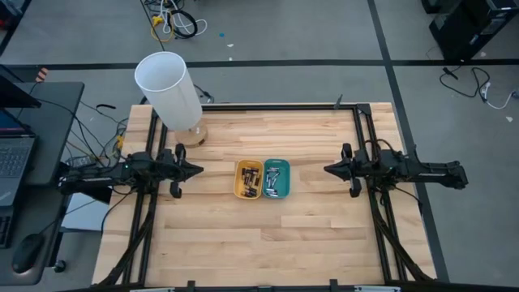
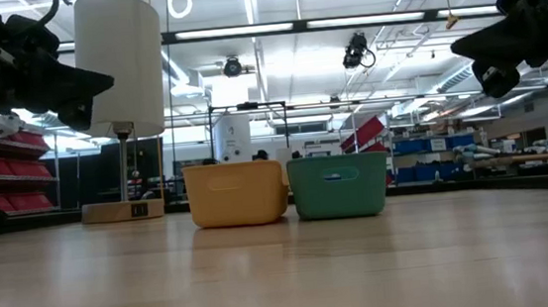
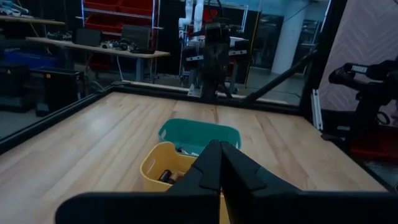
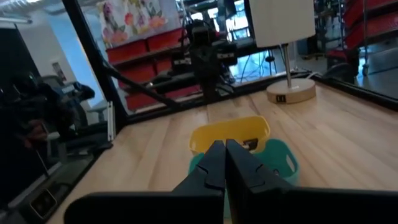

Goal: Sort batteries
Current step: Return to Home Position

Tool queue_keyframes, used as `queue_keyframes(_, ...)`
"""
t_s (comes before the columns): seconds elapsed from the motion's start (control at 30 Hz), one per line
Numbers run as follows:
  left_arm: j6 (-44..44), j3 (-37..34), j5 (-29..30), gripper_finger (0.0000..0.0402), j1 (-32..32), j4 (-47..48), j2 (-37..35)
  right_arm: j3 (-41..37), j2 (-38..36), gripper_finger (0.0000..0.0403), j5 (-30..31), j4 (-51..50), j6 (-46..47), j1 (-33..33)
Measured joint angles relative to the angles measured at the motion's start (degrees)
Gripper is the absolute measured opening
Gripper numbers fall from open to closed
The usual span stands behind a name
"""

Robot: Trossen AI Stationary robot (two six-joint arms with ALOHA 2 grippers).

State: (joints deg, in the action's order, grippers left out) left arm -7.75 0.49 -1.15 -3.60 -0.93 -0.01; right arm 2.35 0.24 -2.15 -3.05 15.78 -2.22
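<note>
left side: the left gripper [image 1: 197,170] hangs over the left part of the counter [image 1: 268,243], well apart from the trays and pointing right toward them. its wrist view shows the fingers pressed together tip to tip, carrying nothing. a white-shaded lamp [image 1: 169,88] on a round wooden base stands at the far left corner, just beyond this arm.

centre: the yellow tray [image 1: 238,180] and the teal tray [image 1: 288,180] stand side by side, yellow on the left, walls touching or very nearly so. every one of the batteries [image 1: 250,182] in view lies inside these two trays, dark ones in the yellow and paler, silvery ones in the teal. none shows loose on the counter. the count cannot be read.

right side: the right gripper [image 1: 328,169] hangs over the right part of the counter, mirroring the left one, well apart from the trays. its fingers are likewise closed on nothing.

assessment: sorting appears complete, and both arms look parked or close to it.

handling note: the cells are judged small, rigid and dense for their size, with smooth round cases that will roll and slip. they lie heaped and crossed, so any further pick would best take a top cell across its middle, fingers square to its long axis and clear of the tray wall. breakage risk is low. the likelier faults are a cell squirting from the pinch or a neighbour dragged along.
</note>
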Motion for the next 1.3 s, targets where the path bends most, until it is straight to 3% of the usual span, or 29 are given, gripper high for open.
queue_keyframes(0.37, 2.3, 0.0, 1.6, 0.0013, 0.0, 0.4, 0.0, -1.1, 3.6, 0.0000, 2.5, 1.6, -2.3, -0.2)
queue_keyframes(0.63, 1.6, 0.0, 1.6, 0.0013, 0.0, 0.4, 0.0, -2.0, 7.7, 0.0000, -1.0, 4.3, -1.9, 1.0)
queue_keyframes(1.3, 1.7, 0.0, 1.8, 0.0014, 0.0, 0.5, 0.0, -2.0, 7.5, 0.0000, -0.2, 4.3, -5.0, 1.3)
